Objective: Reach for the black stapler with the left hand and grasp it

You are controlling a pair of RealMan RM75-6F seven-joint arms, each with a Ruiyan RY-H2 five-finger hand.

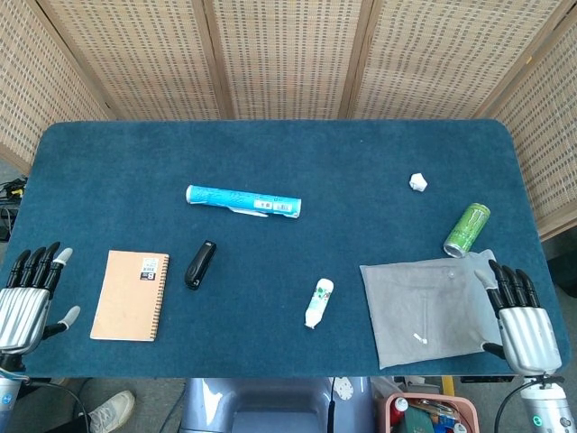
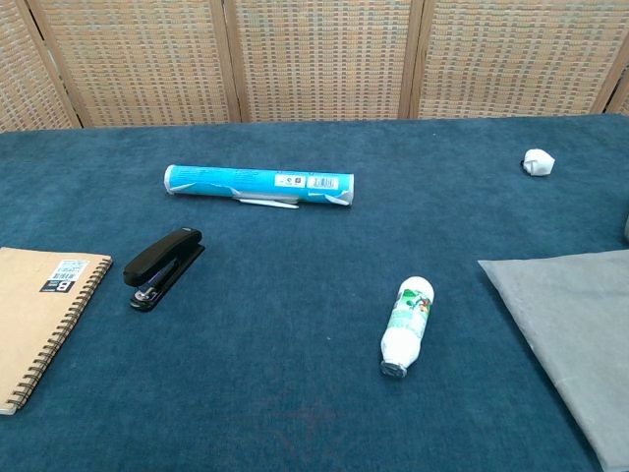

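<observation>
The black stapler (image 1: 200,264) lies flat on the blue table, just right of a brown spiral notebook (image 1: 132,295); the chest view shows the stapler (image 2: 163,267) at left of centre. My left hand (image 1: 27,298) hovers at the table's near-left corner, far left of the stapler, fingers spread and empty. My right hand (image 1: 521,318) rests at the near-right corner over the edge of a grey cloth (image 1: 424,309), fingers extended and holding nothing. Neither hand appears in the chest view.
A light-blue tube (image 1: 243,200) with a pen beside it lies behind the stapler. A small white bottle (image 1: 318,303) lies near the centre front. A green can (image 1: 466,229) and a white crumpled ball (image 1: 417,181) sit on the right. A woven screen stands behind the table.
</observation>
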